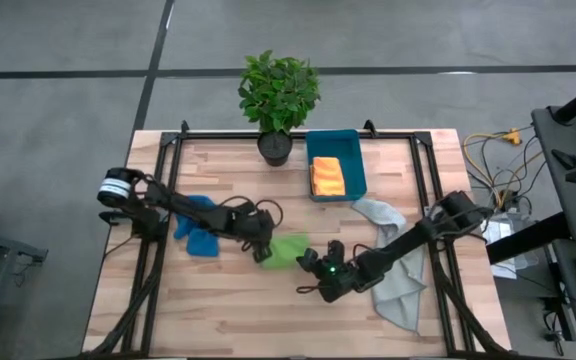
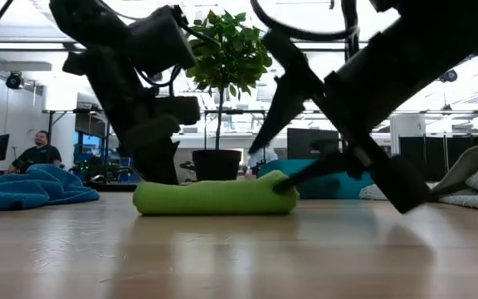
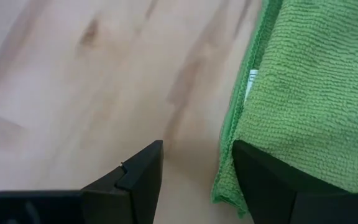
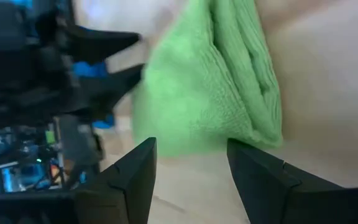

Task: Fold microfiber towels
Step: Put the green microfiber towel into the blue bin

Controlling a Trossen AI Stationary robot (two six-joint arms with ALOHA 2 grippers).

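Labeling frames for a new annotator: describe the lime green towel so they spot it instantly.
Start at the potted plant on the table's far edge and come straight toward the near edge. The lime green towel lies mid-table between the left claw and right claw. It is folded compact, unlike the crumpled blue towel.

Even, bright light falls on the wooden table [image 1: 268, 320] in the high view, with only soft shadows under the arms. The low view looks into bright ceiling lights and windows, so both arms read as near-black silhouettes; the tabletop foreground is blurred and carries a pale sheen. The left wrist view is sharp on the lime green towel [image 3: 309, 93], its weave clear, while the wood beyond goes soft. The right wrist view is hazy throughout, perhaps from motion.
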